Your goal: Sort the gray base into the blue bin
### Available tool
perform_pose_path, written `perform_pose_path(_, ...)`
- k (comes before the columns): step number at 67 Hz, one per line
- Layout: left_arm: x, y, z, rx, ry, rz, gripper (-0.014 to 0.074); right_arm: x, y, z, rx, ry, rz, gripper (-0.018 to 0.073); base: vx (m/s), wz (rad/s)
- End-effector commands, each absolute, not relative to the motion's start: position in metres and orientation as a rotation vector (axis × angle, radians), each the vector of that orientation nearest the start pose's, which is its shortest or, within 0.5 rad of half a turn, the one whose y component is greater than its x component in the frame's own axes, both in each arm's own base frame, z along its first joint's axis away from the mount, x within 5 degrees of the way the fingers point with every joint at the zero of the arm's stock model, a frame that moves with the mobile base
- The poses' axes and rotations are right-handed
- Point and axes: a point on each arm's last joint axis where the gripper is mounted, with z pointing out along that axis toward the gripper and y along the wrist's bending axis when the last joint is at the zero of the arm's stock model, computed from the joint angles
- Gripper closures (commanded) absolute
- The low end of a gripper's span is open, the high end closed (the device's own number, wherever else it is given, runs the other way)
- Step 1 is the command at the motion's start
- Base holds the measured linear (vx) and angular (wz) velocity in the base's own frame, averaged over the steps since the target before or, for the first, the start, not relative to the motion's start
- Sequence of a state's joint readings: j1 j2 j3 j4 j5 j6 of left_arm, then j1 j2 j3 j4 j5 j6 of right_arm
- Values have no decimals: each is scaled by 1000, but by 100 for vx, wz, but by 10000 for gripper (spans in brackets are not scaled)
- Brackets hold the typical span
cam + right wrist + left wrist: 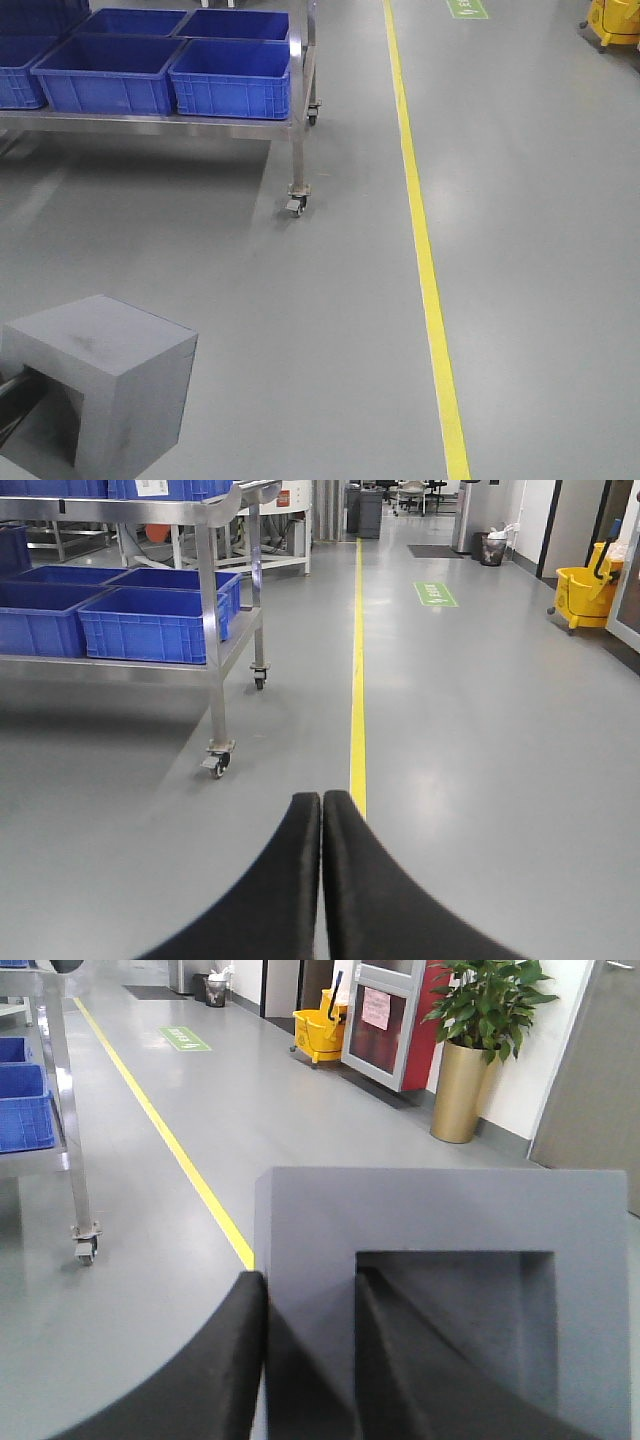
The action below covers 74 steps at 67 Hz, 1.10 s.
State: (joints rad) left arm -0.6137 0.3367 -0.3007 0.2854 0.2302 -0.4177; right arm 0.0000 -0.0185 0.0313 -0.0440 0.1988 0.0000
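The gray base [110, 380], a matte gray block, hangs low at the front left above the floor. In the left wrist view the gray base [440, 1210] fills the lower right, its square recess facing the camera. My left gripper [308, 1280] is shut on its left wall, with one finger outside and the other inside the recess. Several blue bins sit on a steel cart at the far left; the nearest blue bin [232, 78] is at the cart's right end, well away from the base. My right gripper [322, 798] is shut with nothing in it, its pads touching.
The steel cart stands on caster wheels [297, 205]. A yellow floor line [425, 260] runs away along the aisle. A yellow mop bucket [580, 590] sits far right. A potted plant [480, 1020] and doors line the wall.
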Motion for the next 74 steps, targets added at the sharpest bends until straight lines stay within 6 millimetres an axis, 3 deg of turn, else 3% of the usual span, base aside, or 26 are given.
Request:
perform_pose_path(1, 72, -47, 292, 360, 1600, -559, 604, 56, -1, 191, -42, 1621, -59, 564, 40, 0)
perform_pose_path(74, 72, -47, 292, 360, 1600, -559, 604, 56, -1, 191, -42, 1621, -59, 564, 41, -6)
